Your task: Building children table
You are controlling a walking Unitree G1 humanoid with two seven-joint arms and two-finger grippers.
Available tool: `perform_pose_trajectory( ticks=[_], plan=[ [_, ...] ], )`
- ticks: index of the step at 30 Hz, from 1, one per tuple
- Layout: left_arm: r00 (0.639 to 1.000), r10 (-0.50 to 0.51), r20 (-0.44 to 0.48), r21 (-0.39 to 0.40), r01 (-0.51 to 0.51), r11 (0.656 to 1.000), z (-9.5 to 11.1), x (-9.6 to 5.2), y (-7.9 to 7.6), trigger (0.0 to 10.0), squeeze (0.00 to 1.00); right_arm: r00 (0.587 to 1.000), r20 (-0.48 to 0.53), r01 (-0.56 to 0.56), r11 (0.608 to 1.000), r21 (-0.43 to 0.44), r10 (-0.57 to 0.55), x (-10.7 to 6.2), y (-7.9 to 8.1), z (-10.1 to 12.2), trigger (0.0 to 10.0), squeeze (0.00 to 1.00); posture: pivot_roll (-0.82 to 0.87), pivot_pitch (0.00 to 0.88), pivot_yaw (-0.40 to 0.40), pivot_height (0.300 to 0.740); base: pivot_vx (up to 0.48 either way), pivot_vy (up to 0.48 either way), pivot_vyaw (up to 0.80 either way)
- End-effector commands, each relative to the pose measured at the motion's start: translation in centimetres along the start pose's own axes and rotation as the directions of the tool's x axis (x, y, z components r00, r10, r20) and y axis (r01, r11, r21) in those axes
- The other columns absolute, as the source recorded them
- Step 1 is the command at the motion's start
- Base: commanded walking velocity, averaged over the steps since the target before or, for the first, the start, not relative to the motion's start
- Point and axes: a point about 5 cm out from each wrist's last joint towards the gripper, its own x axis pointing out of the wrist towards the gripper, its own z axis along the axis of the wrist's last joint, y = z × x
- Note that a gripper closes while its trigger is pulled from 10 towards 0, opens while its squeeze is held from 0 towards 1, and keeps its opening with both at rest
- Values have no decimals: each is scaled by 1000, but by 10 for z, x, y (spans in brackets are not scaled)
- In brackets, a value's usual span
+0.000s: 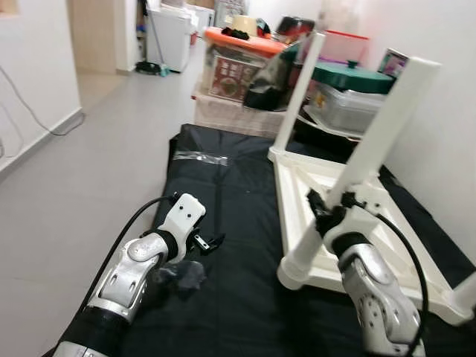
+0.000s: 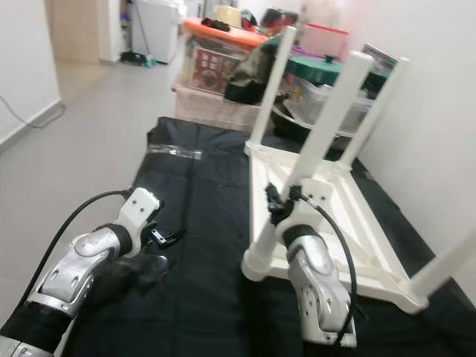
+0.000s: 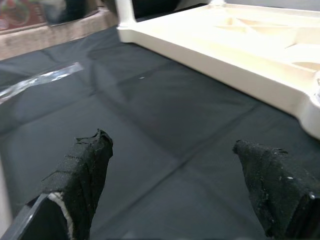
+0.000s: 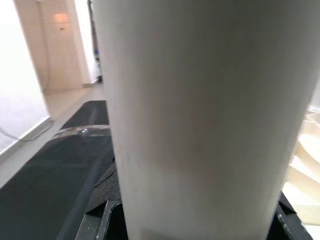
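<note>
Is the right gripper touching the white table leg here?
Touching. In the right wrist view the table leg sits between the black fingers; the left eye view shows the right gripper clamped on it.

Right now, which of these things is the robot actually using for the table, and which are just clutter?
Part of the job:
- white table, upside down on the black mat
- table leg, clasped by the right gripper
- left gripper, open above the mat

Just lying about:
- storage boxes
- green lidded pot
- strip of clear tape

Upturned table (image 1: 327, 223) on mat (image 1: 223, 245)
</note>
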Motion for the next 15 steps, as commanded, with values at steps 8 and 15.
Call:
perform_pose_trajectory(
  ticks=[8,15],
  plan=[
    [1000,23,-4,5,-23,1000,3,6,7,10000,0,843,-190,494,864,-97,-504,-24,-33,-32,0,0,142,0,-140,740,0,0,0],
    [999,31,-8,8,-31,999,2,6,11,10000,0,852,-211,469,878,-93,-478,-23,-26,-36,10000,0,141,0,-135,740,0,0,0]
  ],
)
